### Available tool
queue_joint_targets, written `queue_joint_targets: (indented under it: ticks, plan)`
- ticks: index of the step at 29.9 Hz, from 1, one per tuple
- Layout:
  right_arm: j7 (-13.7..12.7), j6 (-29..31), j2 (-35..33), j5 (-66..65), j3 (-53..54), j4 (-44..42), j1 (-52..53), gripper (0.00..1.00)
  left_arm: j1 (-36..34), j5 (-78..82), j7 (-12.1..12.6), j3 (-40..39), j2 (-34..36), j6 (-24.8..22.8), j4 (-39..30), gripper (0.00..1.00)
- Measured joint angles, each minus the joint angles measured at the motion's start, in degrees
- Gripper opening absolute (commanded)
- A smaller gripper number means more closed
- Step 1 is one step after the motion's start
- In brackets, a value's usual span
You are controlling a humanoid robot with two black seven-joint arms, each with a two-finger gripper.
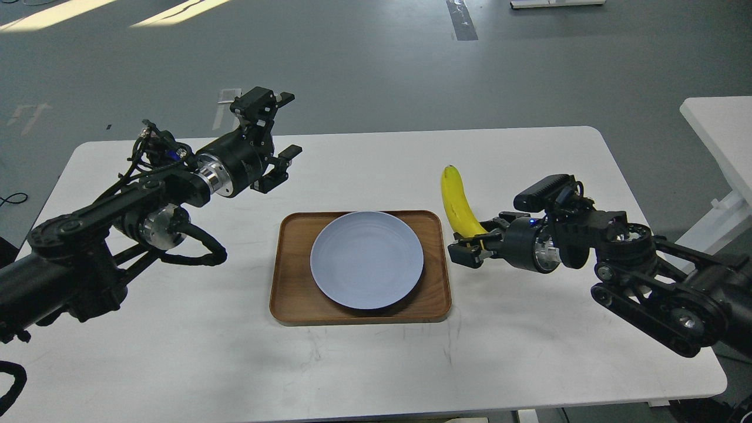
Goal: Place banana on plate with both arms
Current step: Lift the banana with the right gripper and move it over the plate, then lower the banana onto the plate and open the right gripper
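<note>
The yellow banana (457, 200) is held in my right gripper (477, 242), which is shut on its lower end. The banana is lifted off the table and points up and away, just right of the tray's right edge. The pale blue plate (366, 259) lies empty on the brown wooden tray (294, 288) at the table's middle. My left gripper (284, 128) hovers above the table behind and left of the tray, open and empty.
The white table (376, 358) carries the tray and plate. A second white table (719, 129) stands at the far right. Grey floor lies beyond the table's far edge.
</note>
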Motion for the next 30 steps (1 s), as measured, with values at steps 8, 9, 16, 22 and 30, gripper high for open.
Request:
queue_joint_targets:
  ticks: [8, 9, 16, 22, 30]
  plan:
    - [1.77, 0.05, 6.66, -0.01, -6.48, -0.47, 4.31, 0.07, 0.07, 0.05, 0.00, 0.02, 0.90, -0.08, -0.01, 0.98]
    - [1.98, 0.05, 7.29, -0.01, -6.88, -0.59, 4.41, 0.07, 0.10, 0.05, 0.00, 0.07, 1.00, -0.09, -0.01, 0.98]
    - [2.26, 0.13, 10.54, 0.10, -8.13, -2.35, 4.36, 0.53, 0.98, 0.07, 0.00, 0.13, 2.21, -0.34, -0.01, 0.98]
    - [1.85, -2.62, 12.73, 0.65, -8.11, -5.79, 3.94, 0.96, 0.98, -0.09, 0.06, -0.09, 2.27, -0.51, -0.02, 0.98]
    - [1.53, -6.33, 13.68, 4.02, -7.28, -7.61, 4.00, 0.98, 1.12, -0.12, 0.05, -0.35, 2.29, -0.54, -0.11, 0.98]
